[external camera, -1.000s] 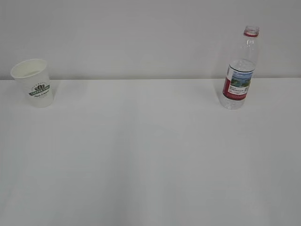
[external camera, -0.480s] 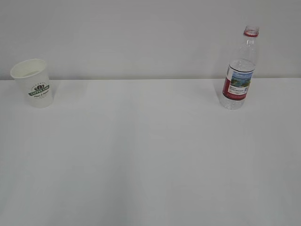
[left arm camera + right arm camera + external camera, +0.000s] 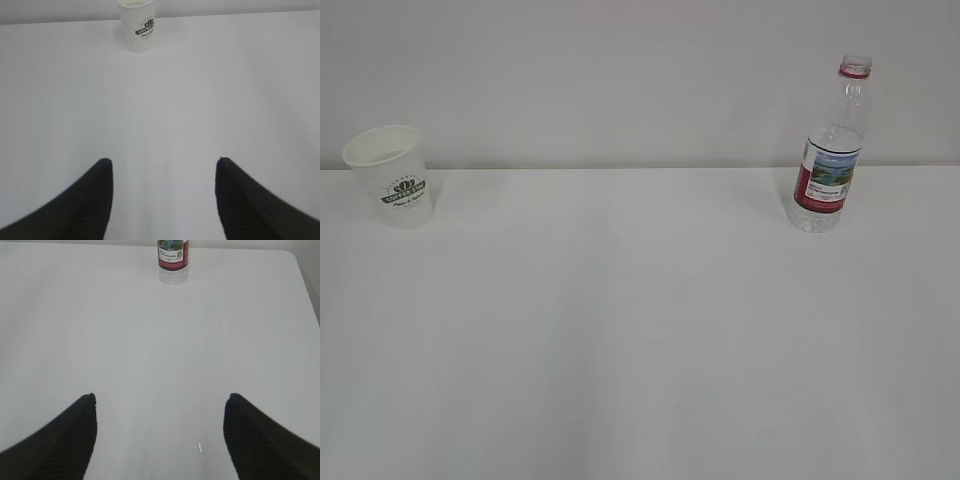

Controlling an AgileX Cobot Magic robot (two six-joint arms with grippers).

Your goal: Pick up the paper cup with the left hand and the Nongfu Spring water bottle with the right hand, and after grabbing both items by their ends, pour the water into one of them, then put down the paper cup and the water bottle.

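The left claw [image 3: 162, 162] gapes wide and empty, the paper cup [image 3: 137, 24] standing upright well ahead of it, slightly left. The right claw [image 3: 160, 399] is likewise wide and empty, with the water bottle [image 3: 173, 261] upright far ahead.

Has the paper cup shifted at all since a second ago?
No. The paper cup stands in the same spot against the table's back edge.

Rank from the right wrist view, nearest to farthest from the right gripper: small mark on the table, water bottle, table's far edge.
Right gripper, jaws apart, nothing between them:
1. Small white mark on the table, low and right of centre, beside the right jaw.
2. Nongfu Spring water bottle, upright, ahead near the top.
3. Table's far edge, behind the bottle.
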